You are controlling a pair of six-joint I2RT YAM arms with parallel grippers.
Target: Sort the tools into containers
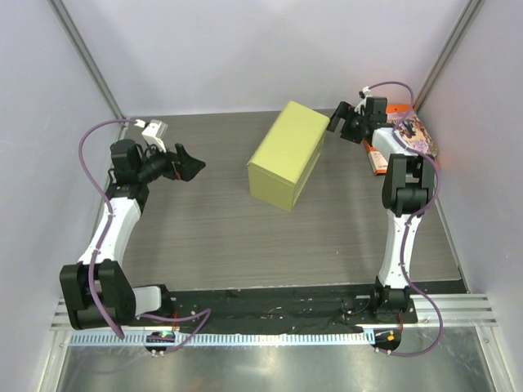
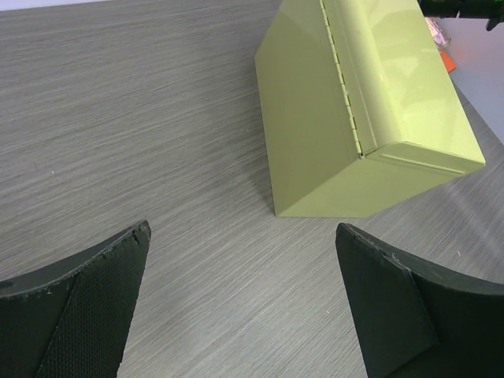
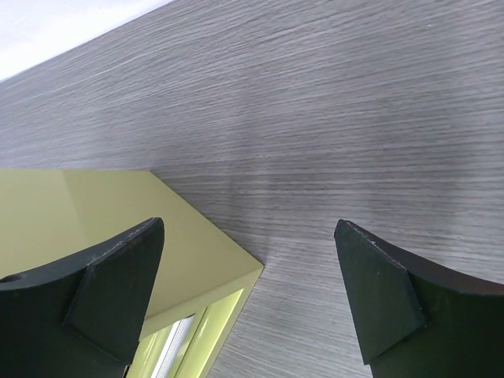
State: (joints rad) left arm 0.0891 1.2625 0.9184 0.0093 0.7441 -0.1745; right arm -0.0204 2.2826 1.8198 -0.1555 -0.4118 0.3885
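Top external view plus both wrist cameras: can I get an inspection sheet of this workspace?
Surface: grey wood-grain table, no spills seen.
Job's things: yellow-green hinged box mid-table; packaged tools at the far right edge.
Clutter: nothing seen.
Grippers: left pincer open, empty; right pincer open, empty, by the box's far corner.
Cables: purple cables, one looped on each side.
Surroundings: pale walls; metal rail at the near edge.
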